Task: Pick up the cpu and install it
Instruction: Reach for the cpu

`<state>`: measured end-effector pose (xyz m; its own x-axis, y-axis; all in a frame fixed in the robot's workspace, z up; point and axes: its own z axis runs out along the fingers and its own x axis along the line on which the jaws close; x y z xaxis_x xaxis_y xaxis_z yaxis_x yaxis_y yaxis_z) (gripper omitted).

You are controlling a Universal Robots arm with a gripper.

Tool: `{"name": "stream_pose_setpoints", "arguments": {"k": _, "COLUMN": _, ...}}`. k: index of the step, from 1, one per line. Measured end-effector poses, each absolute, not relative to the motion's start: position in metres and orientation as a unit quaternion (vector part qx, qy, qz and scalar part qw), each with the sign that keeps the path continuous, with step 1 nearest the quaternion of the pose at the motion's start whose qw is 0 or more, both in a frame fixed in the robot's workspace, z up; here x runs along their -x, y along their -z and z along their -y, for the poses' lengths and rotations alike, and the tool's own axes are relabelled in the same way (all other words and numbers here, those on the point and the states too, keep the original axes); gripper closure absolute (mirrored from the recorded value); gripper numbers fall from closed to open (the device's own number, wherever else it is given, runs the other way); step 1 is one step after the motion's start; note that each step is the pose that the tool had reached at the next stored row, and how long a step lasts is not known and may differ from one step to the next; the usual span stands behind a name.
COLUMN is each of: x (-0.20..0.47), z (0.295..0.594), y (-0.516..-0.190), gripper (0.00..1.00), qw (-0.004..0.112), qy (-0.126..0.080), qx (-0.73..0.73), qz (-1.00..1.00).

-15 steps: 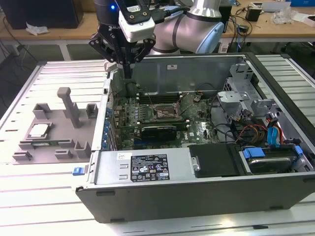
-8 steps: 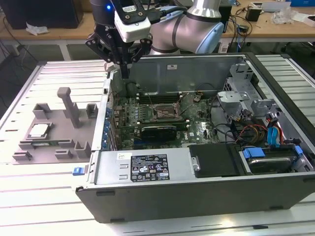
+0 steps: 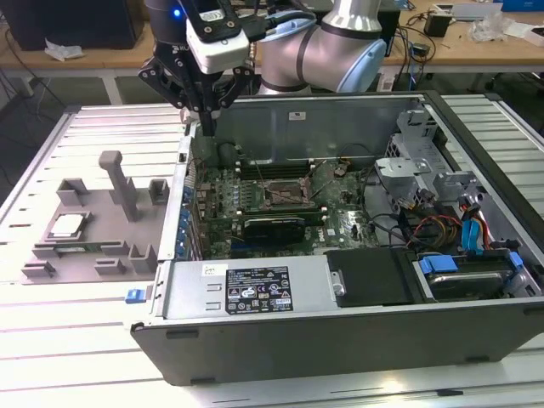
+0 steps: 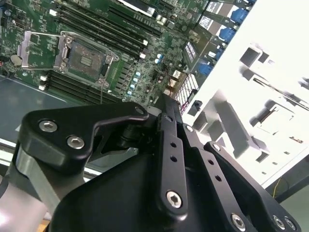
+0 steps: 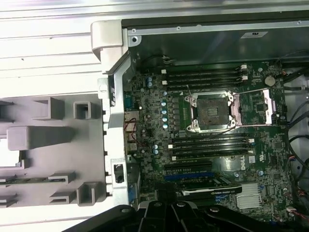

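Cpu: small flat square chip with a silver metal top, lying flat in a recess of the grey plastic fixture plate, at the exterior view's left, beside the open grey computer case and well apart from the fingers.
Fingers: black, pointing down, closed tip to tip, gripping nothing; above the far left corner of the case.
Socket: dark square frame on the green motherboard, mid-case, metal load plate swung open in both wrist views.
Worktop: pale slatted metal, carrying fixture plate and case.
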<state>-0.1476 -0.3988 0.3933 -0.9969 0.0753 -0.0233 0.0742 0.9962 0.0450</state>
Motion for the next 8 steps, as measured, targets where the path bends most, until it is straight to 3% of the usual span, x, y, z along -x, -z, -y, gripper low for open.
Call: {"name": "stream_pose_setpoints", "arguments": {"k": 8, "x": 0.16, "z": 0.399, "y": -0.393, "gripper": 0.89, "qw": 0.013, "qy": -0.022, "qx": -0.037, "qz": -0.999}}
